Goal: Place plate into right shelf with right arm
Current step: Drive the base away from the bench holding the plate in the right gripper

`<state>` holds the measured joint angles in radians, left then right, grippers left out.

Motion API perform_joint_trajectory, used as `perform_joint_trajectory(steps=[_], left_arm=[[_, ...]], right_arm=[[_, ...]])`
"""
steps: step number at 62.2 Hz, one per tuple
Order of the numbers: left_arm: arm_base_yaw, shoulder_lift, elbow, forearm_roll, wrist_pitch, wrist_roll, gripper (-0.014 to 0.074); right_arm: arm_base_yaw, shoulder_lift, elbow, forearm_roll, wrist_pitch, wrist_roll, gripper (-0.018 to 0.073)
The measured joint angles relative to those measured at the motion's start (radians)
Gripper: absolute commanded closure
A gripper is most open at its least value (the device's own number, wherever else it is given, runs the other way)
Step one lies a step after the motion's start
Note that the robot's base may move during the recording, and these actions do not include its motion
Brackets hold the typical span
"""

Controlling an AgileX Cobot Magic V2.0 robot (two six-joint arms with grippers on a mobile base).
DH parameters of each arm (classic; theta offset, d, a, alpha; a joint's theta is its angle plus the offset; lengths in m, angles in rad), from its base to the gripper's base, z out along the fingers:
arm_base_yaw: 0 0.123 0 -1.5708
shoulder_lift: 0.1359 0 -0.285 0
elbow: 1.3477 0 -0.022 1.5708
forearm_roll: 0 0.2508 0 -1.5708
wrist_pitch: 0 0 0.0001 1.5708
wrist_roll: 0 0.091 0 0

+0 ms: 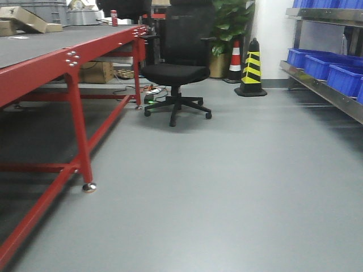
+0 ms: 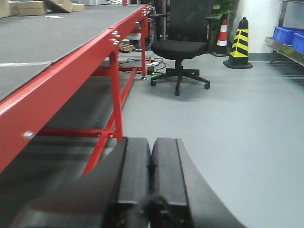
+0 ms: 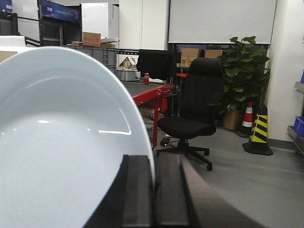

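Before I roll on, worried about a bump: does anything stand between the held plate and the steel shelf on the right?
Nothing visible does. The right end effector grips the plate; bare floor leads to the right shelf. Blue bins sit on its lower tier, though.

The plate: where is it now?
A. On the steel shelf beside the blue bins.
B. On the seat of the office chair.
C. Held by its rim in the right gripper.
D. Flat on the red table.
C: in the right wrist view the plate fills the left side, its rim pinched in the right gripper.
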<state>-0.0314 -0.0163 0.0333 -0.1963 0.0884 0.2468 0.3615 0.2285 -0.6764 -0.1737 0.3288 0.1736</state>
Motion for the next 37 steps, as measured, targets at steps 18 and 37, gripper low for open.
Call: perform_joint_trajectory(steps=[18,37], left_arm=[[-0.001,0.0,0.0,0.0,0.0,0.0,0.0643],[-0.001,0.0,0.0,0.0,0.0,0.0,0.0643]], right_arm=[[0.0,0.0,0.0,0.0,-0.002,0.0,0.0505],[0.0,0.0,0.0,0.0,-0.002,0.0,0.0505]])
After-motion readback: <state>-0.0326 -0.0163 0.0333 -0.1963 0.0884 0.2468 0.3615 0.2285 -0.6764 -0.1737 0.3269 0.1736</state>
